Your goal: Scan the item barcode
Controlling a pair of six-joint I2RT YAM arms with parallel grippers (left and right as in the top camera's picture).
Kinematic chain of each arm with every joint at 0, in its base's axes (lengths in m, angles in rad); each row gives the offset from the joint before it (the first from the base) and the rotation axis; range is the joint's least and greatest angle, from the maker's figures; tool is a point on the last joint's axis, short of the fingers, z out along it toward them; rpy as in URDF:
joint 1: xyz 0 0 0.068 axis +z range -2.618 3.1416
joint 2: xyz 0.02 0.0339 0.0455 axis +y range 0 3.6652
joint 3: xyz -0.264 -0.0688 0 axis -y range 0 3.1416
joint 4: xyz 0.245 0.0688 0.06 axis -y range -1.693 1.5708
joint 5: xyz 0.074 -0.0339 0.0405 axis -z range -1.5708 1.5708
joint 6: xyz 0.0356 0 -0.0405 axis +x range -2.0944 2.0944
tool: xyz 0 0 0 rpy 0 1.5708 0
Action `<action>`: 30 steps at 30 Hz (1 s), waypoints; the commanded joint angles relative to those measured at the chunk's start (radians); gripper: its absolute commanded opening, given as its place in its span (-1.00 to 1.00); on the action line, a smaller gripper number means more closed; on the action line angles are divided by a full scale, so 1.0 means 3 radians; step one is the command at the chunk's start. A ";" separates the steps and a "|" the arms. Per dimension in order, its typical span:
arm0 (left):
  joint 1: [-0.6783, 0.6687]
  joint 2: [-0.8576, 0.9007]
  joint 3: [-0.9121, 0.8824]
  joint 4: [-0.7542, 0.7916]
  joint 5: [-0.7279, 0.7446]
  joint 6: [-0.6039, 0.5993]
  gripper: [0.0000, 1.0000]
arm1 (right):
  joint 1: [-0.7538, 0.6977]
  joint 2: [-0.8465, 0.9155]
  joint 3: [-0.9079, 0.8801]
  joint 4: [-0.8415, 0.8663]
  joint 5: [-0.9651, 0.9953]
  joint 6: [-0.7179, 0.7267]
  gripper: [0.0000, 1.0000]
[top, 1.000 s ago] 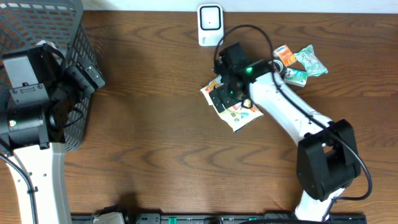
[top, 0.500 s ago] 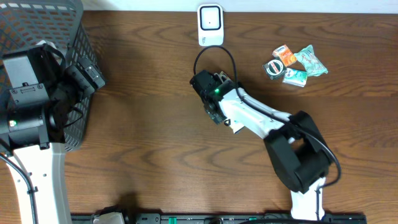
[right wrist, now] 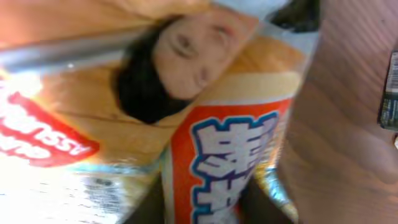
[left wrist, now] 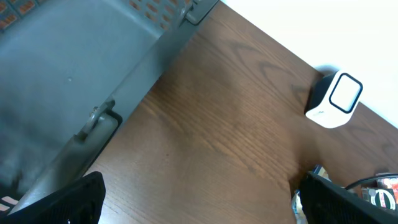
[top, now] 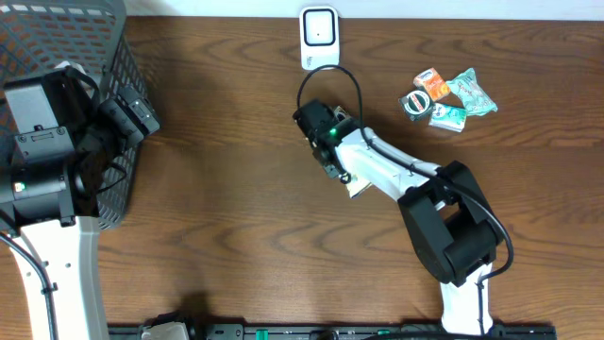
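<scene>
The surface (top: 226,189) is dark brown wood grain. A strip of white wall runs along its far edge. No more of the room is visible.

Count the items as follows:

- One grey mesh basket (top: 113,57) stands at the far left corner of the surface.
- One white scanner (top: 319,38) stands upright at the far edge, near the centre.
- One snack packet (right wrist: 230,143) is the item to be scanned. It lies near the centre of the surface, on the near side of the scanner and apart from it. It is orange with a printed face and blue-edged white lettering. From overhead you see only one pale corner and a small bit of its far end, because the right arm covers the rest.
- Four small packets (top: 444,97), as far as you can tell, lie bunched together at the far right, well apart from the snack packet.
- There are two arms, one at each side.

The left claw (left wrist: 202,202) is spread wide. Its two dark fingers sit at the bottom corners of the left wrist view, above bare wood beside the basket.

The right claw (top: 324,156) sits directly over the snack packet. The packet fills the right wrist view, and this claw is pinching the packet.
</scene>
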 commanded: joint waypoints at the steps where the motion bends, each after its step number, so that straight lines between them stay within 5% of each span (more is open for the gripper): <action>1: 0.0015 0.0001 0.0004 -0.0009 -0.0032 0.0043 0.96 | -0.0050 0.0268 -0.0108 -0.0065 -0.0997 0.0005 -0.98; 5: 0.0015 0.0001 0.0004 -0.0009 -0.0032 0.0043 0.96 | -0.0118 0.0145 0.0055 -0.0296 -0.1326 0.0027 -0.98; 14: 0.0015 0.0001 0.0004 -0.0009 -0.0032 0.0043 0.96 | -0.0535 -0.0248 0.0373 -0.0441 -0.4054 -0.0240 -0.98; 20: 0.0015 0.0001 0.0004 -0.0009 -0.0032 0.0043 0.96 | -0.0706 -0.0217 -0.0028 -0.0117 -0.5460 -0.0258 -0.97; 25: 0.0015 0.0001 0.0004 -0.0010 -0.0032 0.0043 0.95 | -0.0745 -0.0165 -0.0476 0.0416 -0.5544 0.0247 -0.98; 28: 0.0015 0.0001 0.0004 -0.0010 -0.0032 0.0043 0.96 | -0.0819 -0.0165 -0.0711 0.0666 -0.4991 0.0676 -0.97; 29: 0.0015 0.0001 0.0004 -0.0010 -0.0032 0.0043 0.95 | -0.0849 -0.0165 -0.0718 0.0655 -0.4754 0.0746 -0.87; 30: 0.0015 0.0001 0.0004 -0.0009 -0.0032 0.0043 0.95 | -0.0923 -0.0165 -0.0717 0.0632 -0.4295 0.0821 -0.56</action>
